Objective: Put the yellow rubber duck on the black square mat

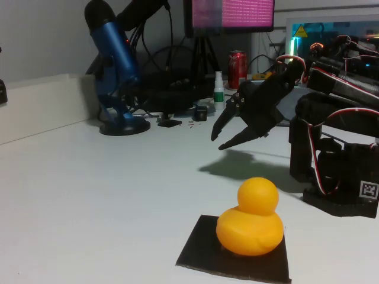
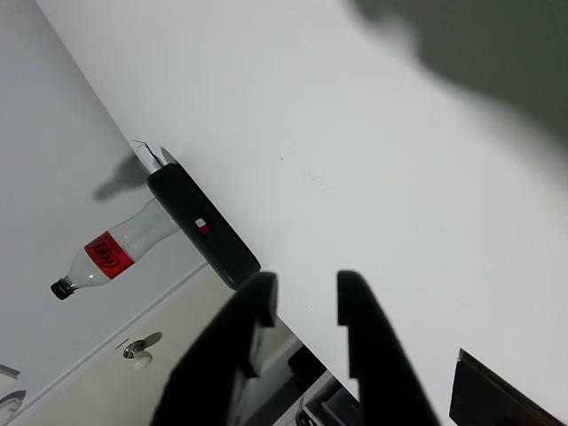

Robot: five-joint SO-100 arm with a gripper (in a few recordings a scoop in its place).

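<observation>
**Duck Seated on Mat, Gripper Raised and Empty**

We begin with the white table point(image 1: 89, 195), the largest surface. In the fixed view its left and near-left areas lie open, while the far edge is crowded with a blue microphone point(image 1: 115, 65), cables, a red can point(image 1: 237, 66) and a small white bottle point(image 1: 219, 89). The arm's black base point(image 1: 337, 171) is cut off by the right edge of the picture.

The black square mat point(image 1: 201, 251) lies near the front, right of centre; its near edge is just inside the picture, but we cannot see its centre under the duck. In the wrist view we see one dark corner point(image 2: 497, 399) at the lower right, which may be the mat.

The yellow rubber duck point(image 1: 251, 222) sits upright on the mat, covering its far right part. Its beak and eye are not visible from this side.

The gripper point(image 1: 228, 133) hangs above the table, beyond the duck and well apart from it. We see its jaws parted by a moderate gap with nothing between them; the wrist view shows the two fingers point(image 2: 257, 302) apart over bare table. A plastic bottle point(image 2: 111, 248) and a black bar-shaped object point(image 2: 202, 226) appear there, both hard to place.
</observation>
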